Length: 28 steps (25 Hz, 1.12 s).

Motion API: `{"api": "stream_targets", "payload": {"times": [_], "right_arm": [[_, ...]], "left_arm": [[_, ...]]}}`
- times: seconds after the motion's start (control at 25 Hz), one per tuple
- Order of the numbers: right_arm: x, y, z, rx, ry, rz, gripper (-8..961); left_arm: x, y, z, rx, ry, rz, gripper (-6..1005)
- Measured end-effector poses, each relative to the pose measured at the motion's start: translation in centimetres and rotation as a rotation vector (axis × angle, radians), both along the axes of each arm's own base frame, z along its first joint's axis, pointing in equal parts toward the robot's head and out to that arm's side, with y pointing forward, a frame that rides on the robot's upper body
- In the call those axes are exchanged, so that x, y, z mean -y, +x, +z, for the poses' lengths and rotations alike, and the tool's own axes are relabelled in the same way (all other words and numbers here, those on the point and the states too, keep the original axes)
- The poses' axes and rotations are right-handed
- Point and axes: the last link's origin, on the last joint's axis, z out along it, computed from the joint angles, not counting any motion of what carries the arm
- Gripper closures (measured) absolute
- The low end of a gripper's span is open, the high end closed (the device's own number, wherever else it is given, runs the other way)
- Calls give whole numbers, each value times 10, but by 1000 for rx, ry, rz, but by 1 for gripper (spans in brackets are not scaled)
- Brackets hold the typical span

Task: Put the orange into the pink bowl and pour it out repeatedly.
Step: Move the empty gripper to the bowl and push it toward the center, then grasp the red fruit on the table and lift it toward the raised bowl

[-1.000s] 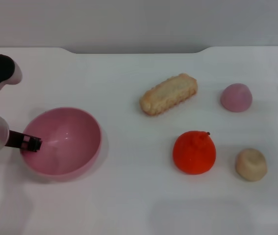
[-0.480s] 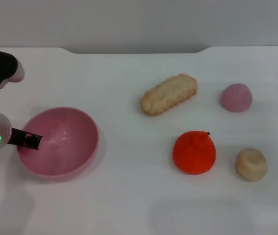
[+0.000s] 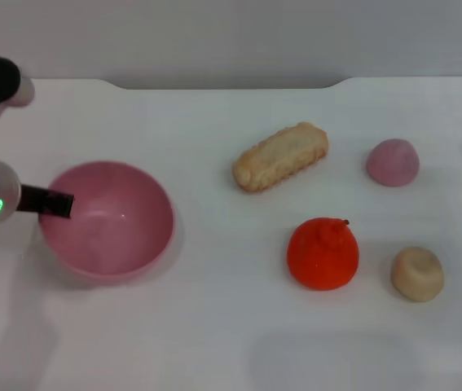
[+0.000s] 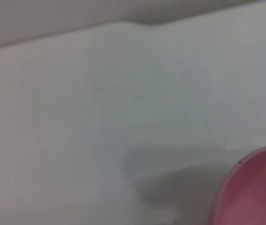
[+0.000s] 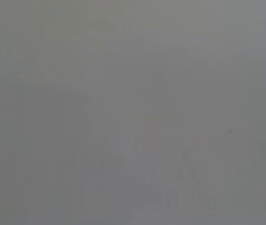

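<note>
One gripper is at work: the left gripper [image 3: 58,204], reaching in from the left edge of the white table [image 3: 214,342], with its dark fingers pinching the near-left rim of the smooth glossy pink plastic hemispherical bowl [image 3: 108,218]. That bowl sits open side up near the table's left edge with nothing in it; the left wrist view catches only a curved slice of its rim [image 4: 254,187]. A bright red-orange round toy fruit with bumpy skin and a tiny dark stem, the orange [image 3: 323,253], rests on the table well apart from the bowl, toward the right. Just beside it on the right lies a small tan lump [image 3: 417,274]. Toward the far edge are a pale ridged biscuit-like bar [image 3: 280,156] and a small mauve-pink dome [image 3: 393,162]. No part of the right gripper shows.
</note>
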Motion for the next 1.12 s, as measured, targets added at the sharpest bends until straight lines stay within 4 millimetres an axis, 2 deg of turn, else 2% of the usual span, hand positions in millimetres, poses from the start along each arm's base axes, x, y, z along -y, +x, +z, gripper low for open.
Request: {"api": "stream_targets", "payload": {"times": [0.16,0.36,0.56,0.6,0.64,0.76,1.12], "right_arm": [[-1,0,-2,0,-9,-3,163],[-4,-3,-6,-2,-38,-10,163],[-13,-13,-12,-16,-103,-24,163],[-20,-23,-13,-20,-163,-52,163],[-20,-23,-13,-20,-163,-52,163],[-28,-42,-6,5,-223,-75,164],[-51,-121,30,76,-427,-201,164]], "left_arm": [[-5,10,11,10,37,-34,949],[-11,20,23,23,77,-59,956],[-14,27,28,27,82,-66,957],[-15,30,29,27,82,-72,957],[-15,31,30,27,83,-75,957],[-18,37,32,29,86,-93,957],[-27,34,30,36,100,-94,957]]}}
